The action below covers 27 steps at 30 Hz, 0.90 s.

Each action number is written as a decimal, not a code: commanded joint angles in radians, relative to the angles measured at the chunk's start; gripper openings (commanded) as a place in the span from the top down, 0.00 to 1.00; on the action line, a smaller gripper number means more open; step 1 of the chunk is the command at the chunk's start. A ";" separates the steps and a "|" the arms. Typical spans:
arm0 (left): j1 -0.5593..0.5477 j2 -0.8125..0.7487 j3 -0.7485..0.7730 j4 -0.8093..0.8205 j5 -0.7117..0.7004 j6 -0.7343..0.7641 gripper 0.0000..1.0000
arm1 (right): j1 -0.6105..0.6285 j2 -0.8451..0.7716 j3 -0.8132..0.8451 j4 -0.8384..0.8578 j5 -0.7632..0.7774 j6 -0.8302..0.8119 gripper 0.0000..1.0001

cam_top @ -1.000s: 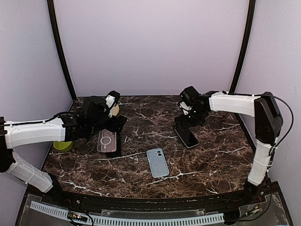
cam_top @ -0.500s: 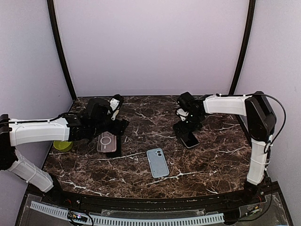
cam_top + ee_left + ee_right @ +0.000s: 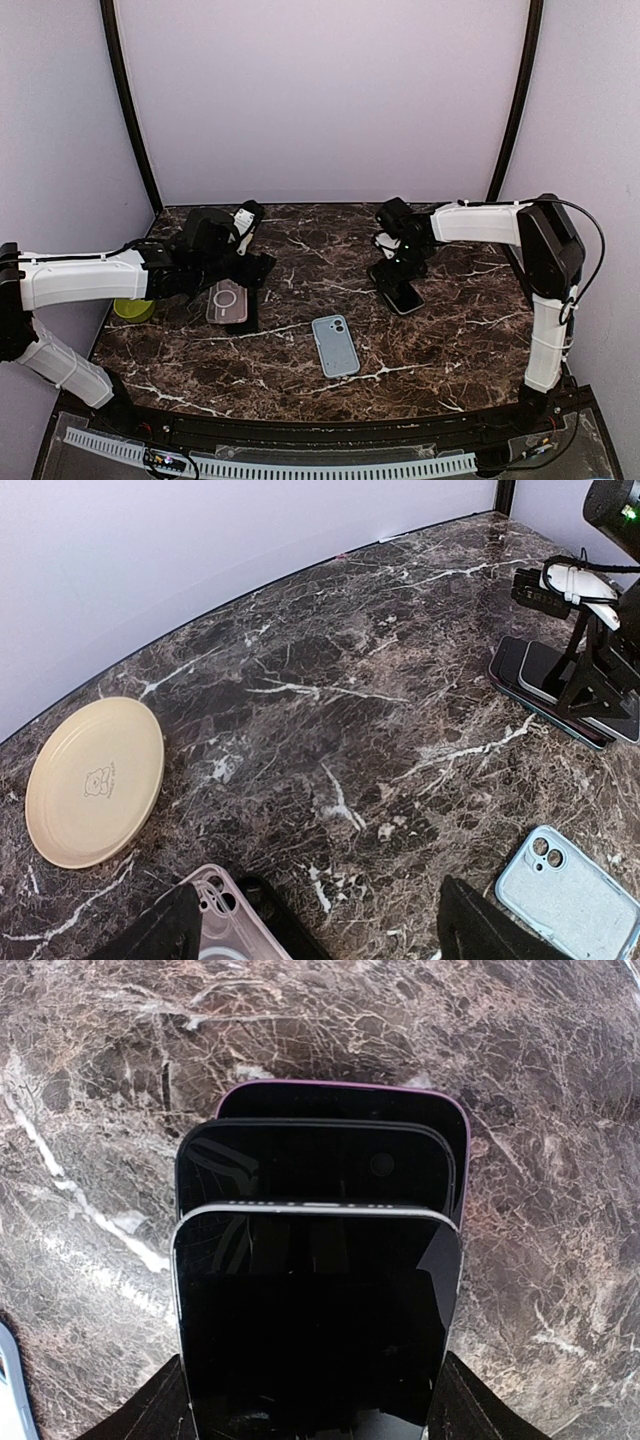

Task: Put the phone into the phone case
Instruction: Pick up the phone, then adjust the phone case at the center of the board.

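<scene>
**Marble desk, three phones in a stack: trying to lift only the top one**

Right gripper is down over the stack on the right side of the desk. The wrist cam shows three phones fanned like steps: purple-edged at the bottom, black in the middle, and the silver-edged top phone nearest me. My fingers sit either side of that top phone, right at its long edges. I honestly can't tell from the picture whether they're squeezing it yet or only straddling it.

To do this bit well, I think I need to stay at the height of the top phone only. Any lower and I'd probably catch the black one too and drag the whole pile. I'd also keep the squeeze square across the edges and centred so nothing pivots, then lift straight up before travelling.

Left gripper hangs wide apart and empty over the pink clear case, so I'm treating that as the target. The pale blue case lies near the middle of the desk, well apart from both. A beige plate sits behind the pink case.

Compared with a second ago, the right arm has dropped and tucked in over the stack, and its fingers have narrowed a lot. The left arm has nudged a little. Neither case looks shifted, nor does the stack.
</scene>
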 commanded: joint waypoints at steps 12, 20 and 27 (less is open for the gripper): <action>0.004 0.069 0.082 -0.094 0.268 0.078 0.19 | -0.011 -0.105 -0.019 0.015 -0.014 -0.027 0.55; -0.094 0.165 0.148 -0.236 0.261 0.152 0.23 | -0.017 -0.137 -0.062 0.056 -0.011 -0.037 0.67; -0.208 0.248 0.147 -0.355 0.284 0.249 0.24 | -0.017 -0.258 -0.110 0.101 -0.008 -0.030 0.74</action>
